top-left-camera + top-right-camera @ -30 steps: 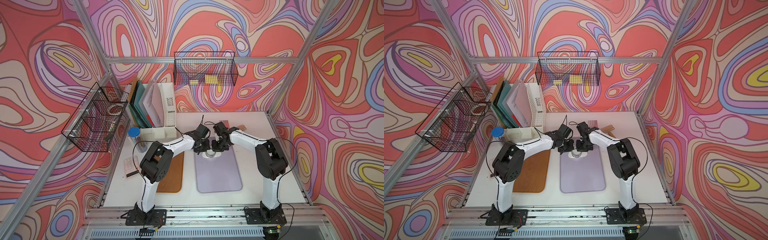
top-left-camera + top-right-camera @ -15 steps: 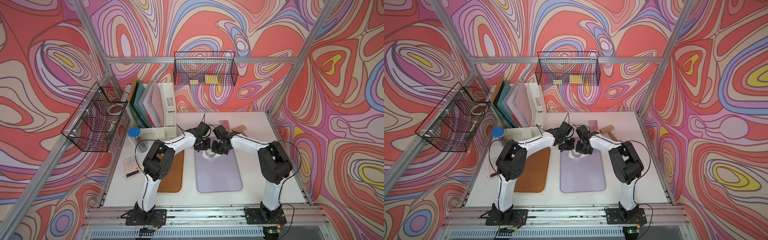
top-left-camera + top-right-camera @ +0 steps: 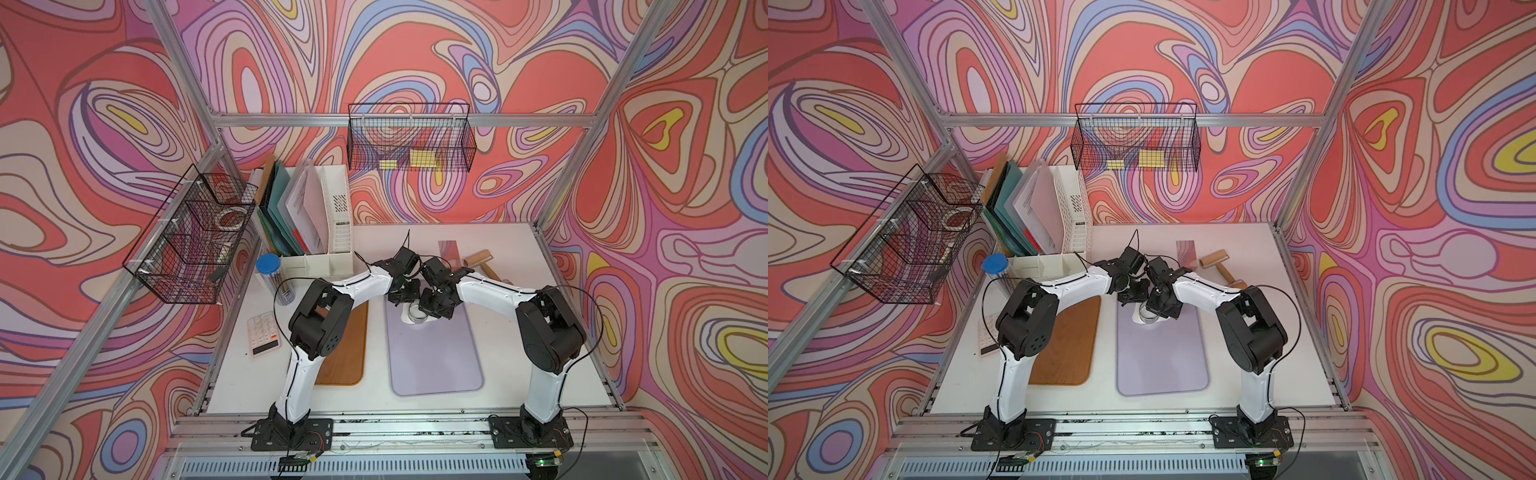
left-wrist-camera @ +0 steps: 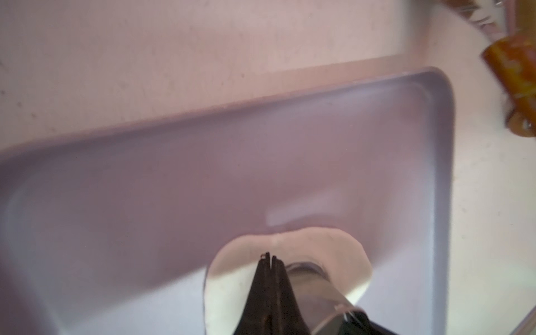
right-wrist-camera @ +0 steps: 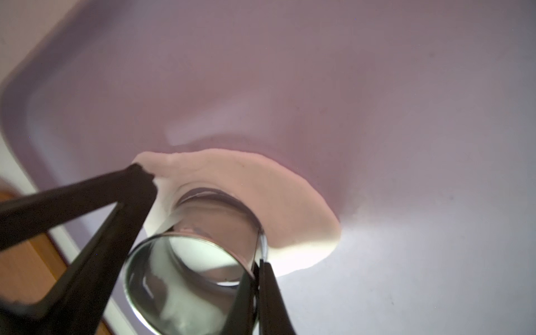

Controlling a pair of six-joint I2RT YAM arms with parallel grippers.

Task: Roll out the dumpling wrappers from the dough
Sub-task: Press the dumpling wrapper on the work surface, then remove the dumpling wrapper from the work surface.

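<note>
Room: walls (image 3: 124, 124) all round in swirling red, lilac and cream. White table (image 3: 519, 374) inside an aluminium frame. A black wire basket (image 3: 409, 141) hangs on the back wall.

On the table: flat lilac rectangular mat (image 3: 436, 357) in the middle, a rounded brown wooden board (image 3: 349, 353) beside it, a white calculator (image 3: 264, 334) further out. A pale wooden roller (image 3: 478, 257) lies behind the mat. A white file rack of folders (image 3: 336, 208) stands in the back corner.

In both top views my two arms meet over the mat's far end. They hide most of the work, so only a white patch shows.

The wrist views fill that in. The dough (image 5: 261, 188), a thin ragged white sheet, lies flat on the mat near its far end. A small shiny steel ring cutter, open at the top, stands on it.

My right hand (image 5: 258, 264) is closed, pinching the cutter's thin wall.

My left hand (image 4: 270, 256) is closed tight, its tips on the dough (image 4: 333, 249) at the edge. I cannot tell whether it pinches any of it.
</note>
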